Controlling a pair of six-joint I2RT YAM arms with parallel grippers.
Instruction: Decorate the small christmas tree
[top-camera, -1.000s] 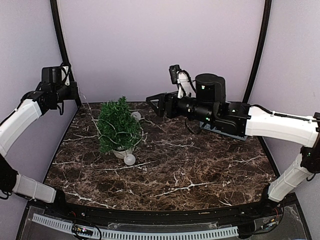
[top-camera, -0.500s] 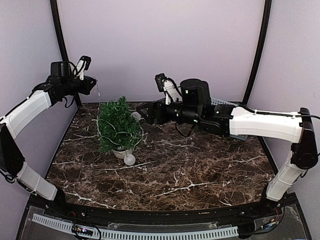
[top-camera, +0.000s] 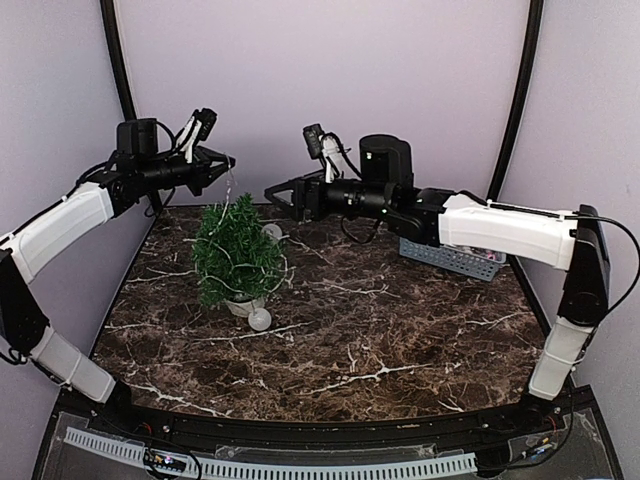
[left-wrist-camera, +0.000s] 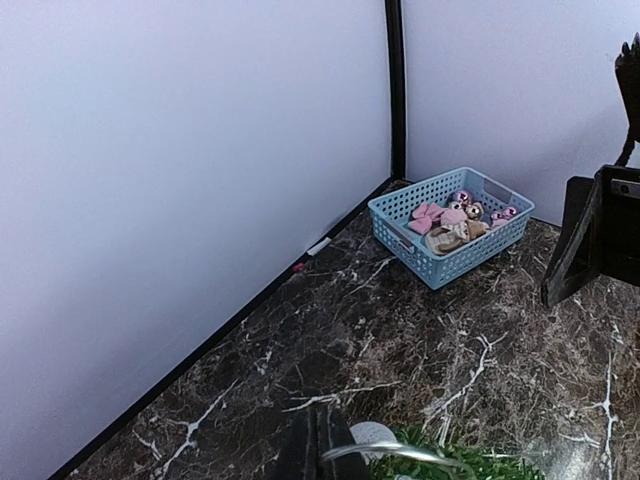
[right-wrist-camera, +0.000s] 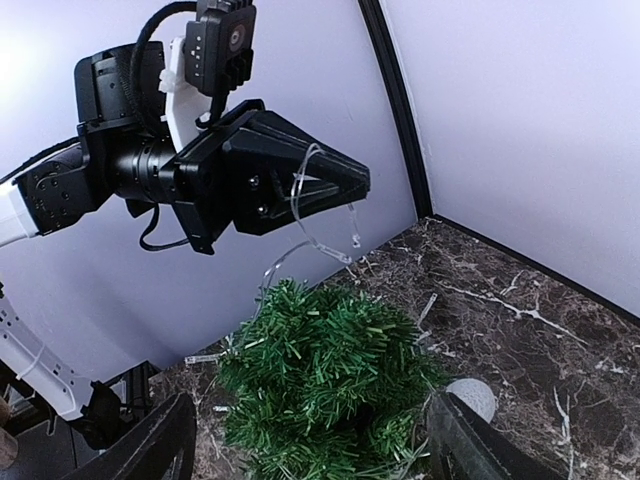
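Both claws are hovering by the small christmas tree (top-camera: 236, 250).
The tree is standing upright in its white pot on the marble table (top-camera: 380, 340). Just above its tip, the left gripper (top-camera: 225, 162) is pinching a thin clear wire (right-wrist-camera: 322, 247), jaws together, and the wire is trailing down into the tree. Right of the tip, the right gripper (top-camera: 272, 193) is hanging with jaws apart, gripping nothing. A white ball (top-camera: 259, 319) is lying beside the pot.

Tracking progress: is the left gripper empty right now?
No, the left gripper is shut on a thin clear strand that hangs down to the small christmas tree.
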